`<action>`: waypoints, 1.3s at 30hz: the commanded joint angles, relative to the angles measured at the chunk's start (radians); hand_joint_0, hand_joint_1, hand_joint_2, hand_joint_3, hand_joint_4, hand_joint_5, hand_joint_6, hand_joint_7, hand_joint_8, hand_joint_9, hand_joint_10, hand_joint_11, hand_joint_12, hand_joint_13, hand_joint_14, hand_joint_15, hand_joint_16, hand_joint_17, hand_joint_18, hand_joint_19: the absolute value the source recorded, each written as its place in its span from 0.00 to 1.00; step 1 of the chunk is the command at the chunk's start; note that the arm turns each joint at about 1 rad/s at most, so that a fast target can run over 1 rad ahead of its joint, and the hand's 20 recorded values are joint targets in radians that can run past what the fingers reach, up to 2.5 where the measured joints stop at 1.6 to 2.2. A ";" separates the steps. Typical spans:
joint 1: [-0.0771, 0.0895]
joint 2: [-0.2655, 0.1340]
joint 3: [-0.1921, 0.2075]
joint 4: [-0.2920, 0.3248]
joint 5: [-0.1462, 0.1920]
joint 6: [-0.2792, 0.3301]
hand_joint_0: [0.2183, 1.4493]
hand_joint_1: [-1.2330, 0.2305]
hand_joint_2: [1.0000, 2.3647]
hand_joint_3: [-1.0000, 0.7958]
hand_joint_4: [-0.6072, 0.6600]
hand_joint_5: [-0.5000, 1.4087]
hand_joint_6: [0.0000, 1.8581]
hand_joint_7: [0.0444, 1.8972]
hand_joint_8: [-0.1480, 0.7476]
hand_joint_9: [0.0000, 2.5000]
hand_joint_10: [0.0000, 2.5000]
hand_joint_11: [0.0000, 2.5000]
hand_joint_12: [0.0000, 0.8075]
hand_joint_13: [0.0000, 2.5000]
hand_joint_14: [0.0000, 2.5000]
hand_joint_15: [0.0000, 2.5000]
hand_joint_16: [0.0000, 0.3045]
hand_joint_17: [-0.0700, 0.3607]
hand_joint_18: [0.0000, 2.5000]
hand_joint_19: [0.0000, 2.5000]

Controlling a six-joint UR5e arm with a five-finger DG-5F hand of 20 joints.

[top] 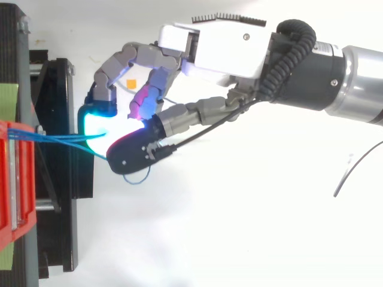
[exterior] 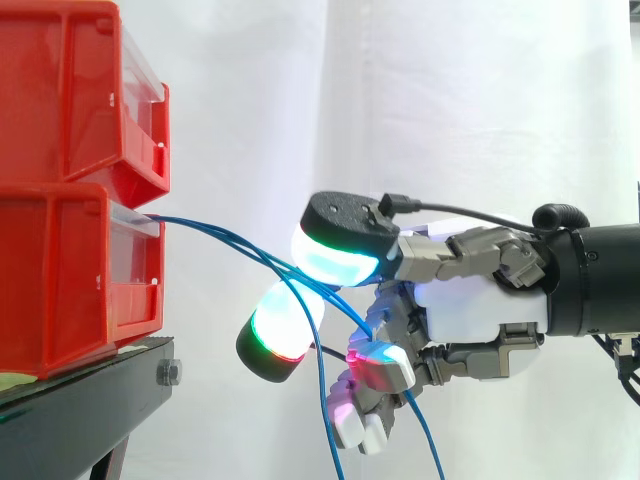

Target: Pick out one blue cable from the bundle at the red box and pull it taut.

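A few thin blue cables (exterior: 220, 235) leave the front of the lower red box (exterior: 60, 270) and run right and downward to my hand (exterior: 480, 300). The hand's fingers are curled, and the cables pass between a cyan-glowing pad (exterior: 338, 262) above and a green and red pad (exterior: 275, 335) below. Past the pads the strands hang loose (exterior: 326, 420) below the hand. In the top view the cables (top: 60, 139) stretch from the red box (top: 15, 179) into the pinch beside the hand (top: 221, 48), and a small loop (top: 139, 179) shows beneath the thumb tip.
A second red bin (exterior: 70, 90) is stacked on the lower one. Both rest on a black stand (exterior: 80, 400) at the left, before a white curtain. The arm comes in from the right, with open space below it.
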 commanded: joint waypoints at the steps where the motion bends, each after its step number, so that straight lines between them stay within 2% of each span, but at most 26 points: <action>1: -0.002 0.000 0.015 -0.004 -0.004 0.011 0.27 0.58 0.00 0.28 0.48 0.21 0.50 0.40 0.44 0.55 0.01 0.38 0.43 0.42 0.01 0.26 0.14 0.39 0.34 0.28; 3: -0.004 0.000 0.034 -0.025 -0.017 0.023 0.28 0.58 0.00 0.28 0.47 0.21 0.50 0.41 0.44 0.55 0.01 0.38 0.43 0.42 0.01 0.27 0.14 0.39 0.34 0.28; 6: -0.005 0.000 0.034 -0.074 -0.028 0.032 0.29 0.51 0.01 0.34 0.47 0.22 0.49 0.42 0.45 0.55 0.01 0.38 0.43 0.42 0.01 0.27 0.14 0.39 0.34 0.28; 13: -0.004 0.000 0.037 -0.088 -0.031 0.051 0.28 0.39 0.01 0.41 0.48 0.21 0.50 0.44 0.44 0.54 0.01 0.38 0.43 0.41 0.01 0.27 0.14 0.39 0.35 0.27; 18: -0.002 0.000 0.043 -0.090 -0.031 0.051 0.32 0.30 0.01 0.39 0.48 0.21 0.50 0.44 0.43 0.52 0.01 0.39 0.43 0.41 0.01 0.27 0.14 0.39 0.34 0.27; 22: -0.001 0.000 0.043 -0.093 -0.030 0.051 0.35 0.27 0.01 0.37 0.43 0.21 0.50 0.49 0.42 0.52 0.01 0.39 0.41 0.40 0.01 0.27 0.14 0.38 0.34 0.26; 27: 0.001 0.000 0.043 -0.090 -0.027 0.048 0.40 0.23 0.00 0.29 0.36 0.21 0.51 0.49 0.43 0.53 0.01 0.39 0.40 0.40 0.01 0.26 0.13 0.37 0.34 0.26; 32: 0.001 0.000 0.043 -0.093 -0.028 0.048 0.39 0.20 0.00 0.28 0.32 0.21 0.51 0.50 0.42 0.53 0.01 0.39 0.40 0.40 0.01 0.26 0.13 0.37 0.34 0.25; 39: 0.001 0.000 0.043 -0.093 -0.028 0.051 0.34 0.17 0.00 0.28 0.34 0.22 0.50 0.53 0.41 0.54 0.01 0.39 0.39 0.40 0.01 0.27 0.13 0.37 0.34 0.26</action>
